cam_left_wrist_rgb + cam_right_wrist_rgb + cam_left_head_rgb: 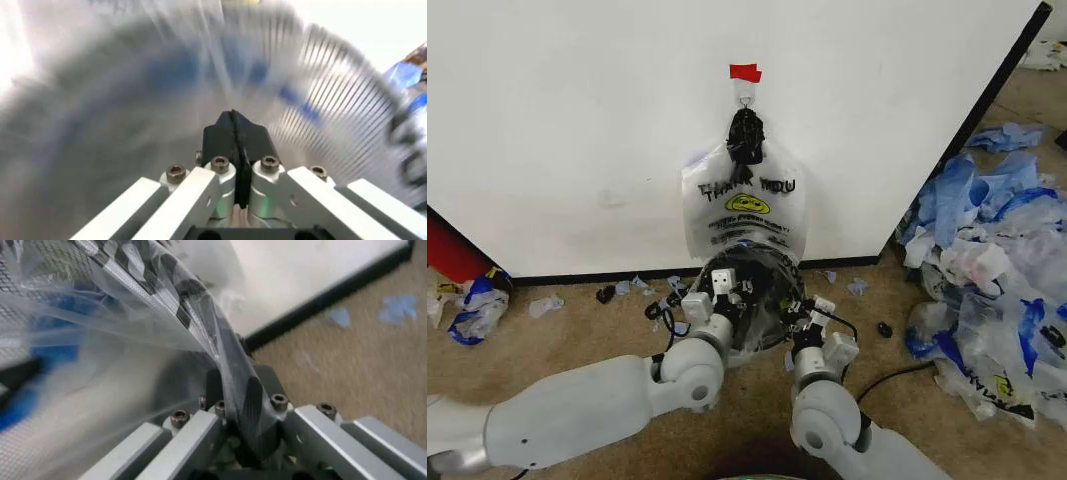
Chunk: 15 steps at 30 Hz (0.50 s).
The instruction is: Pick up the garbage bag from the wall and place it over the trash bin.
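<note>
The garbage bag [739, 205] is off the hook [745, 100] on the wall [577, 120], partly draping over the trash bin [762, 300]. The left gripper [233, 125] and right gripper [233, 385] are each pinching bag film, fingers pressed together, at the bin's rim.

Brown carpet floor [577, 340] before me: trash bin [762, 300] against the wall, blue plastic bags [992, 260] heaped right, scraps [545, 305] left.
</note>
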Available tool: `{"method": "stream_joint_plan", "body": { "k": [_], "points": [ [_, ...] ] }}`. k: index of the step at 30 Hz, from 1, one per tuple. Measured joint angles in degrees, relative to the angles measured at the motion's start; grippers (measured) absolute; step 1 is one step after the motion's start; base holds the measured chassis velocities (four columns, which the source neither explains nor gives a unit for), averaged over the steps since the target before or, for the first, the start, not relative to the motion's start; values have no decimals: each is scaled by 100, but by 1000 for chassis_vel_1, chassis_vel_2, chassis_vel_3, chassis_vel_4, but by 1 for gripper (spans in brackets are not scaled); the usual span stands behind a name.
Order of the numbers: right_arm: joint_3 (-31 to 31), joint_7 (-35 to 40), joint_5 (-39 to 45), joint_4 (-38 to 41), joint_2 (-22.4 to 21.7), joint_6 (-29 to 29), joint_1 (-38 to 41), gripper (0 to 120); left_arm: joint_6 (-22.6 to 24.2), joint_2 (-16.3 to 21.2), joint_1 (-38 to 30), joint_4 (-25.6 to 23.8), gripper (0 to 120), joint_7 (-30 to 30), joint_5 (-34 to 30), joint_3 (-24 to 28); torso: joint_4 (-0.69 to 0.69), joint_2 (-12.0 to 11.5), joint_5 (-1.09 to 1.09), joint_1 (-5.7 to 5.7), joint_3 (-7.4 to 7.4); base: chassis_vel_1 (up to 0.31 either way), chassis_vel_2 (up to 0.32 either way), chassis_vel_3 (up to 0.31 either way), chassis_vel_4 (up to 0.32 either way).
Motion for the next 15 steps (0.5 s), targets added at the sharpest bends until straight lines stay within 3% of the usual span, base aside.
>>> {"method": "stream_joint_plan", "body": {
  "k": [6, 11, 15],
  "points": [
    [187, 303, 801, 124, -35, -145, 16, 0, 8, 560, 611, -502, 0, 324, -14, -907, 2, 0, 0, 0, 0, 0, 0, 0, 0],
    [375, 521, 1595, 519, -173, -453, -28, 0, 21, 1206, 1338, -846, 0, 664, -22, -2013, 2, 0, 2, 0, -1, 0, 0, 0, 0],
    [449, 646, 1939, 692, -206, -639, -34, 0, 21, 1419, 1643, -950, 0, 789, -66, -2573, -1, 0, -2, 0, 0, 0, 0, 0, 0]
  ]
}}
